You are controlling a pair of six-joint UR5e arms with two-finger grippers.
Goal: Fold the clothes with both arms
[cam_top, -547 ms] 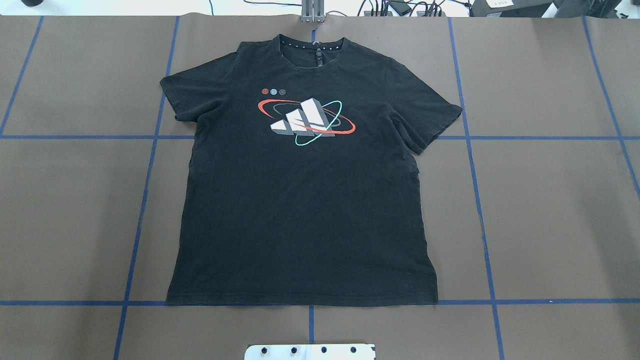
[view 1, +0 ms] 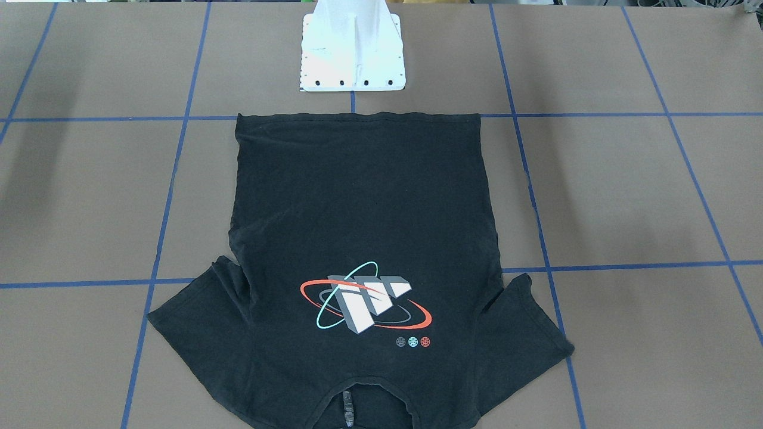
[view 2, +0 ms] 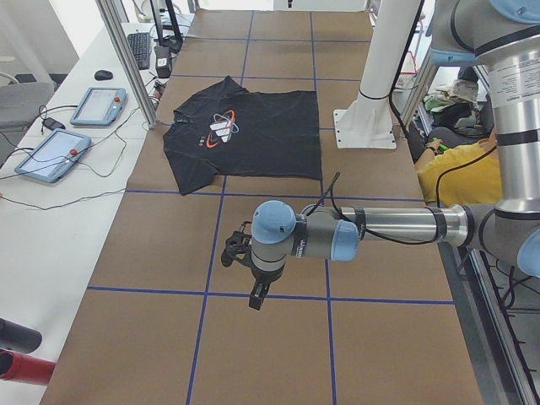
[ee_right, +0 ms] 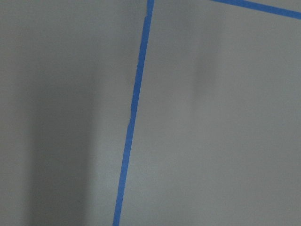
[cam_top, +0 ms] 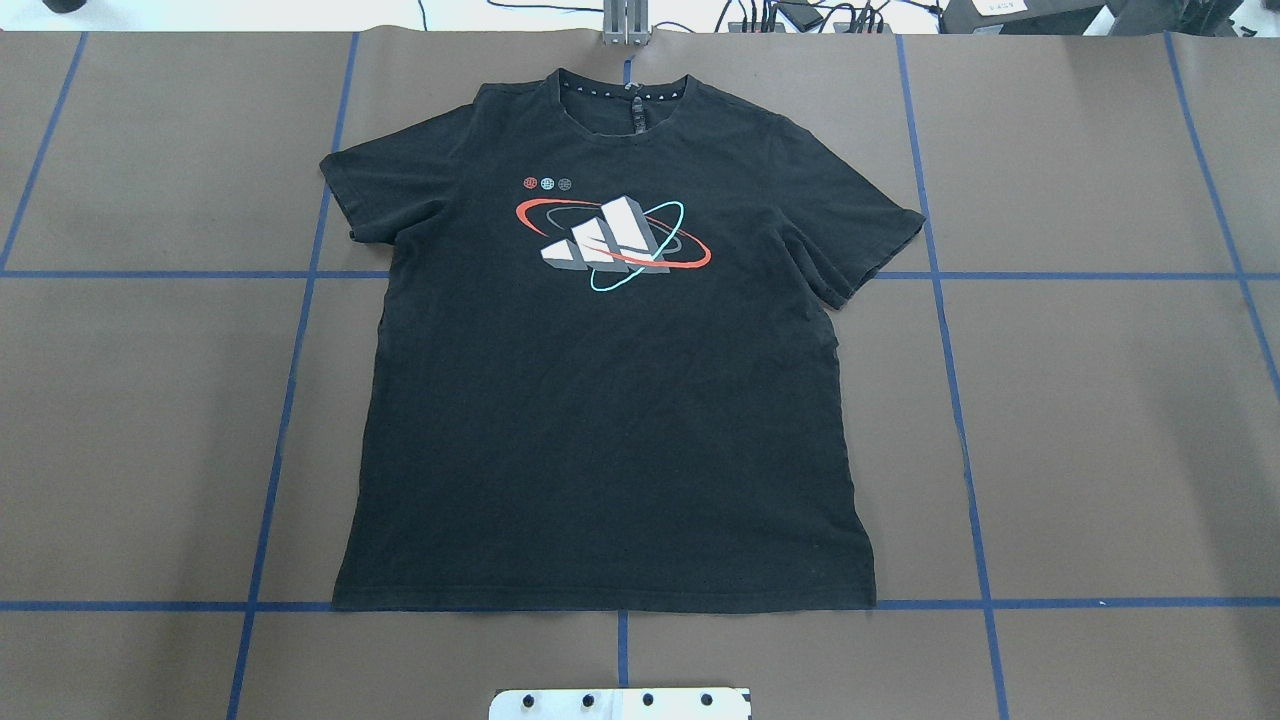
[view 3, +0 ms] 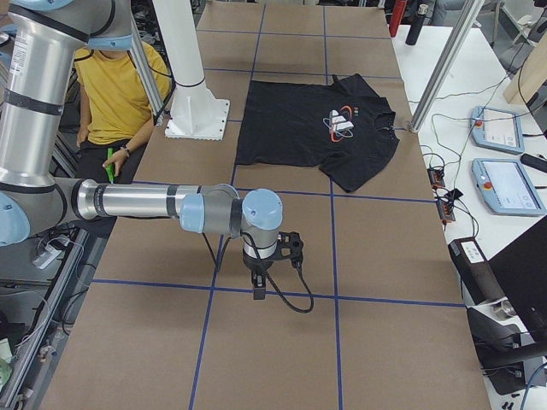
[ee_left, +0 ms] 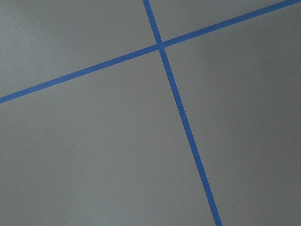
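T-shirt (cam_top: pixel 600 420) lies flat, print up, mid-frame in my overhead view, hem low beside the white pedestal (cam_top: pixel 620 703), collar toward the top edge. In the side views the left gripper (view 2: pixel 256 295) and right gripper (view 3: pixel 258 286) hang lower centre over the blue-taped table (view 2: pixel 126 337), well apart from the shirt. I cannot tell whether either is parted.

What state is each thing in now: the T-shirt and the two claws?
T-shirt: spread flat on the table, print up, not yet folded.
Left claw: hangs above the table, apart from the T-shirt; open or shut, I cannot tell.
Right claw: hangs above the table, apart from the T-shirt; open or shut, I cannot tell.
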